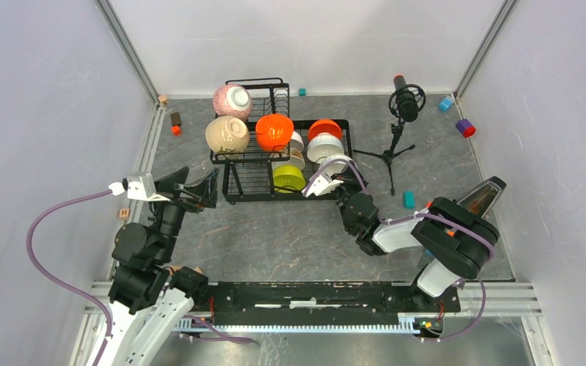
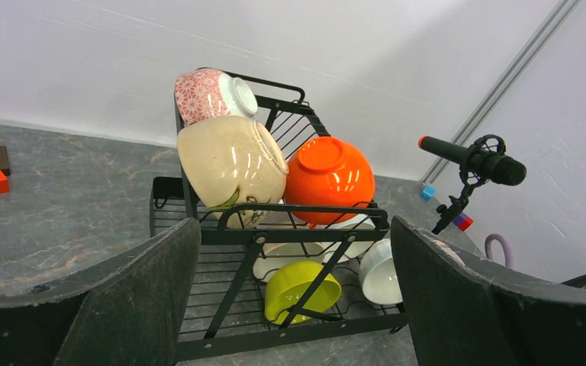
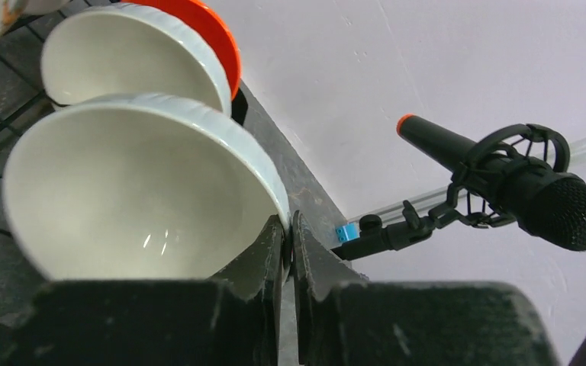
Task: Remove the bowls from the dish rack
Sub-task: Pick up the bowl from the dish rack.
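Observation:
The black wire dish rack (image 1: pixel 253 158) stands at the back centre. Its upper shelf holds a pink-speckled bowl (image 1: pixel 232 100), a beige bowl (image 1: pixel 226 134) and an orange bowl (image 1: pixel 274 131). The lower tray holds a lime green bowl (image 1: pixel 288 178), an orange bowl (image 1: pixel 324 126) and white bowls (image 1: pixel 325 146). My right gripper (image 1: pixel 334 178) is shut on the rim of the front white bowl (image 3: pixel 137 198), still at the rack's right end. My left gripper (image 1: pixel 206 189) is open and empty, just left of the rack's front, facing the lime bowl (image 2: pixel 301 288).
A black microphone on a tripod (image 1: pixel 400 122) stands right of the rack, close to the right arm. Small coloured blocks lie about: teal (image 1: pixel 409 199), blue (image 1: pixel 445 104), purple and red (image 1: pixel 465 127), brown and orange (image 1: pixel 175 122). Bare grey table lies in front of the rack.

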You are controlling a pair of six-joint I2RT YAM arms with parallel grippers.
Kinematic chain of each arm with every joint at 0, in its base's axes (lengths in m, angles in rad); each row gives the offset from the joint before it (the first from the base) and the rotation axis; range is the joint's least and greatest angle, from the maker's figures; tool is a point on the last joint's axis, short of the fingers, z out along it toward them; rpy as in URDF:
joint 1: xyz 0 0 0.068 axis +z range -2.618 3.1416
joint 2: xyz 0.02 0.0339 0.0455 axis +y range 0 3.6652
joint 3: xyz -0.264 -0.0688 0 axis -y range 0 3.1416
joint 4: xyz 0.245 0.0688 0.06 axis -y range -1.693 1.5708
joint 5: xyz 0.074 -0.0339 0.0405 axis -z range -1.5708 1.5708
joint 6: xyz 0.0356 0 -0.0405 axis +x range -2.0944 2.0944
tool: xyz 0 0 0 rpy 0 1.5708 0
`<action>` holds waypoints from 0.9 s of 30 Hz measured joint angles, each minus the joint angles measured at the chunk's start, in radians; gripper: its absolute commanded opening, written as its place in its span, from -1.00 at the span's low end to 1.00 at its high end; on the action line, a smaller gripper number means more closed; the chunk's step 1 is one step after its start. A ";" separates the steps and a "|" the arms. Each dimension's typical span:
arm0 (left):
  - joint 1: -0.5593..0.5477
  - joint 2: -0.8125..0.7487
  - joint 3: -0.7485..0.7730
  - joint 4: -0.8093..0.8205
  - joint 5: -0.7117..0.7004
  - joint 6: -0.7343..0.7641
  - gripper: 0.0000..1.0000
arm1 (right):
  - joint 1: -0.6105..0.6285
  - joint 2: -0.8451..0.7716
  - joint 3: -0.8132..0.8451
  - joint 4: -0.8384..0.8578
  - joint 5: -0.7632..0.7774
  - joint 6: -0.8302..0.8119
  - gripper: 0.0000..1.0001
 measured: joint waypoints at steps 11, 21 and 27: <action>0.000 0.000 0.000 0.000 -0.001 0.000 0.99 | 0.004 -0.037 0.000 0.036 0.047 -0.017 -1.00; 0.000 0.000 0.000 0.000 -0.007 0.000 0.99 | 0.005 -0.183 0.017 -0.080 0.098 0.058 -1.00; 0.000 0.000 0.000 0.000 -0.021 0.000 0.99 | 0.007 -0.293 0.172 -0.469 0.151 0.270 -1.00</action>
